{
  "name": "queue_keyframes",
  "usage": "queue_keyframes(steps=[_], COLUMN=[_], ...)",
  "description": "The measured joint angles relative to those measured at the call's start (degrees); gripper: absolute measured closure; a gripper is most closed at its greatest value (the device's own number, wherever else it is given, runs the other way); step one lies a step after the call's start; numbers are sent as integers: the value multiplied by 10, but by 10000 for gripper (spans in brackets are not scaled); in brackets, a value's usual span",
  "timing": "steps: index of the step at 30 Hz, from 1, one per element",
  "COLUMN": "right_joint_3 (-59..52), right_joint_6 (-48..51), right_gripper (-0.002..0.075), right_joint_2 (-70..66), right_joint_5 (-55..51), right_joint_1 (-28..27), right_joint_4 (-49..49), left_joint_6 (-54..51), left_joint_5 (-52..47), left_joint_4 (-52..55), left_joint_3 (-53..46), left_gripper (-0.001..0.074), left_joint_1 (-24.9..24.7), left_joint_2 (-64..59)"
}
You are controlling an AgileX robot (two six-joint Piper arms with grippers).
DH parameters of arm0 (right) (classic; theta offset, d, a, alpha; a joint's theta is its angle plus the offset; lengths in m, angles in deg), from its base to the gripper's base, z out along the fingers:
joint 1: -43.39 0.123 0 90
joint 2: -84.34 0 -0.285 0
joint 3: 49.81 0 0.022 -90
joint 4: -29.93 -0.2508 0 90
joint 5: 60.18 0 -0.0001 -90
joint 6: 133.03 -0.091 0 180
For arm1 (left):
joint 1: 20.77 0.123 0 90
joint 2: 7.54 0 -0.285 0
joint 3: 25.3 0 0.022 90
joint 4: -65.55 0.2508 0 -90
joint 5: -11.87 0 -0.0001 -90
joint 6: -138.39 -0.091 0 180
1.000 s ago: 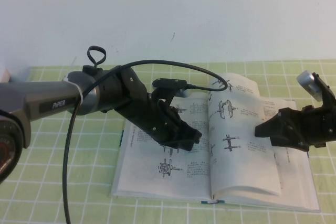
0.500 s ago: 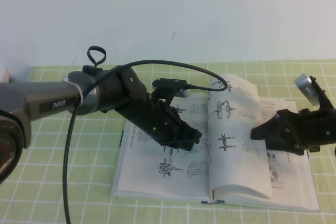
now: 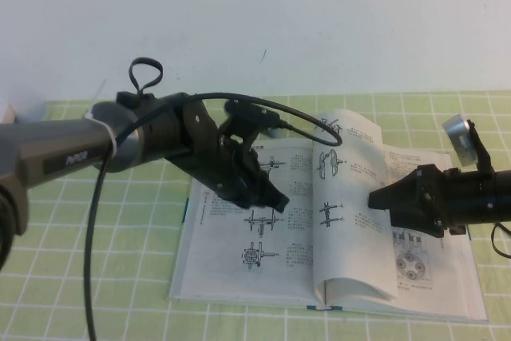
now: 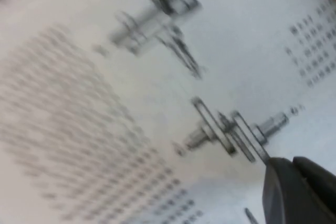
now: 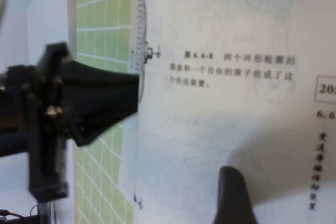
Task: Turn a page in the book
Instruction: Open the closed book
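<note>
White paper: the open printed paperback book (image 3: pixel 327 229) is lying flat on your green checked tablecloth (image 3: pixel 96 229).
Lifted page (image 3: pixel 347 205): arching over the spine, mid-turn.
Right gripper (image 3: pixel 375 199): pushing the page edge, moving it leftward.
Left gripper (image 3: pixel 279 201): hovering over the left page, probably steadying; closed on nothing.

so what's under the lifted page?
Under the lifted page the next page shows a round diagram; the rest is covered. The right gripper pushes the sheet. The left gripper is over the left page.

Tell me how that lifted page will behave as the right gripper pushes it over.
The lifted page bows, so it is probably thin and floppy. It may spring back if the right gripper lets go. The left gripper hangs over the book, whose left pages lie flat.
</note>
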Motion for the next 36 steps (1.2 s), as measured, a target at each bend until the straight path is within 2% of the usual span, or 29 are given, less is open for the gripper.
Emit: queue_keyframes(steps=[6, 9, 11, 13, 17, 19, 22, 26, 36], right_joint_3=[0, 0, 0, 0, 0, 0, 0, 0, -3], right_joint_6=[2, 2, 2, 3, 15, 17, 27, 35, 62], right_gripper=[319, 319, 319, 319, 319, 319, 319, 319, 320], right_joint_2=[0, 0, 0, 0, 0, 0, 0, -1, -4], right_joint_5=[-4, -5, -5, -5, -6, -7, -8, 1, 26], right_joint_1=[0, 0, 0, 0, 0, 0, 0, 0, -1], right_joint_4=[-2, -3, -3, -3, -3, -3, -3, 2, 7], left_joint_6=[-2, 1, 35, 115, 346, 422, 463, 462, 443], left_joint_5=[33, 36, 37, 37, 35, 40, 58, 67, 43], left_joint_4=[60, 117, 196, 308, 606, 680, 718, 733, 724], left_joint_3=[3, 20, 36, 52, 73, 77, 77, 77, 83], left_gripper=[739, 739, 739, 739, 739, 739, 739, 739, 739], left_joint_1=[-21, -56, -93, -134, -230, -262, -299, -335, -372], left_joint_2=[68, 95, 107, 111, 107, 101, 82, 51, 29])
